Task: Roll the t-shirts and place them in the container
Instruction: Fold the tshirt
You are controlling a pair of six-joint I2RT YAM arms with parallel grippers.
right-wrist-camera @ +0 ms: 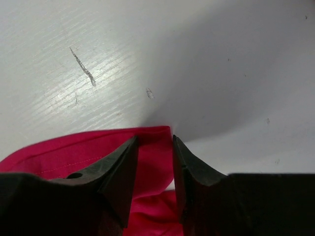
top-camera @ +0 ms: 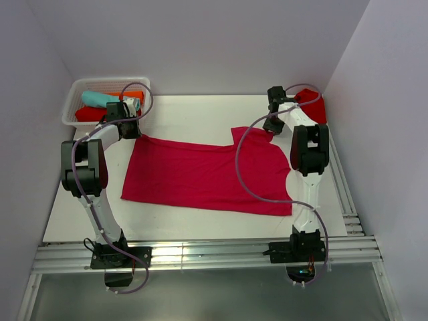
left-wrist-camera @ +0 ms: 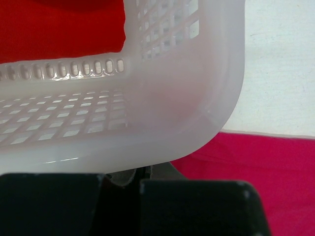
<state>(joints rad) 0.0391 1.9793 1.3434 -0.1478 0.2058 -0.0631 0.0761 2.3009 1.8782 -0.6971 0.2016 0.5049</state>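
The raspberry-crimson t-shirt lies spread flat across the middle of the bench. Its body runs from the left side towards the right edge, and one sleeve points at the far edge.

The right gripper is down at that far-right part of the shirt. Its jaws stand partly open on either side of the hem, and a strip of crimson cloth shows in the gap between the fingertips. They are not pinched shut on it.

The left gripper sits at the shirt's far-left corner, close against the near corner of the white basket. Its jaws are closed on the cloth.

The basket stands in the far-left corner of the bench. It holds a teal t-shirt, an orange t-shirt and a scarlet t-shirt. Another red t-shirt is bunched in the far-right corner, behind the right arm.
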